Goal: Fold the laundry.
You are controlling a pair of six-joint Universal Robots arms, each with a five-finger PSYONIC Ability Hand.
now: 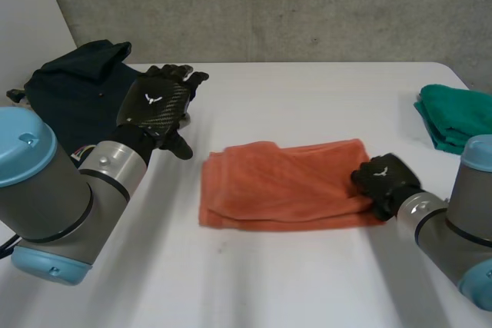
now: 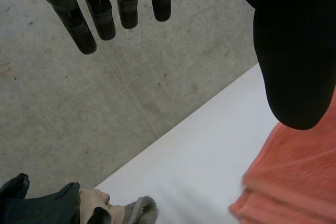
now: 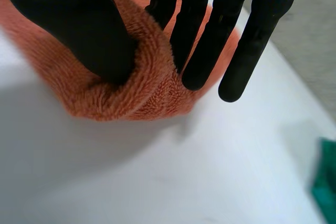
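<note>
Right hand [image 1: 384, 179] pinched end of orange towel [image 1: 284, 182], apparently between thumb and fingers. Towel's long axis ran toward left hand [image 1: 154, 102], which was relaxed, empty and apart from towel.

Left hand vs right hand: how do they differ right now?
1. The left hand is open, fingers straight, holding nothing; the right hand pinches the orange towel between thumb and fingers.
2. The left hand is clear of the towel, next to the dark clothes; the right hand sits at the towel's right end.
Shared: both are black.
</note>
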